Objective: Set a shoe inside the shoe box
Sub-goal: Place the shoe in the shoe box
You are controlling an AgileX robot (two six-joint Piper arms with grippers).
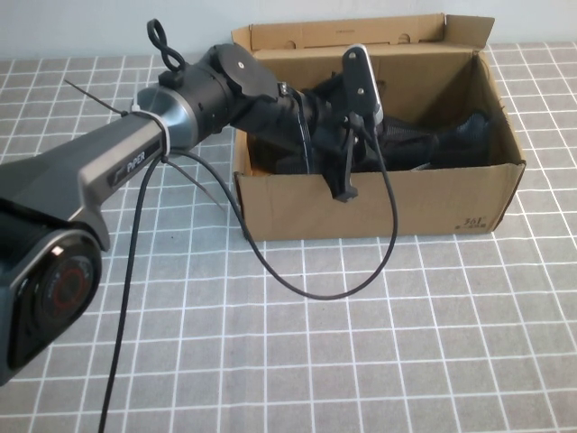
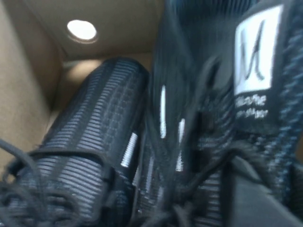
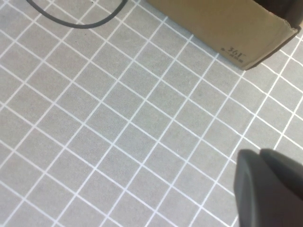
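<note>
**Ana:** High view first. Where does the shoe (image 1: pixel 424 144) lie against the shoe box (image 1: pixel 379 203)?

**Ben:** Inside it. It lies low behind the box's front wall with its long axis running along the box's length. The left gripper (image 1: pixel 374 135) reaches in over the box's left end, so the shoe lies straight ahead of that arm, down in the box.

**Ana:** Are its fingers spread or pressed together?

**Ben:** I cannot tell. The wrist housing and camera bracket cover them from above. The left wrist view is filled by black mesh, laces and a white tongue tag (image 2: pixel 258 49), with a second shoe (image 2: pixel 90 156) just beside the first, and no finger is plainly shown.

**Ana:** And the other arm?

**Ben:** The right gripper (image 3: pixel 272 189) is off the high view. Its own camera shows a dark tip over the gridded mat (image 3: pixel 118 132), in front of the box's printed corner and apart from it. It is pressed shut.

**Ana:** So which arm matters?

**Ben:** The left arm, I judge. It is already in the box, so a release and a lift clear of the box wall look like what remains.
</note>
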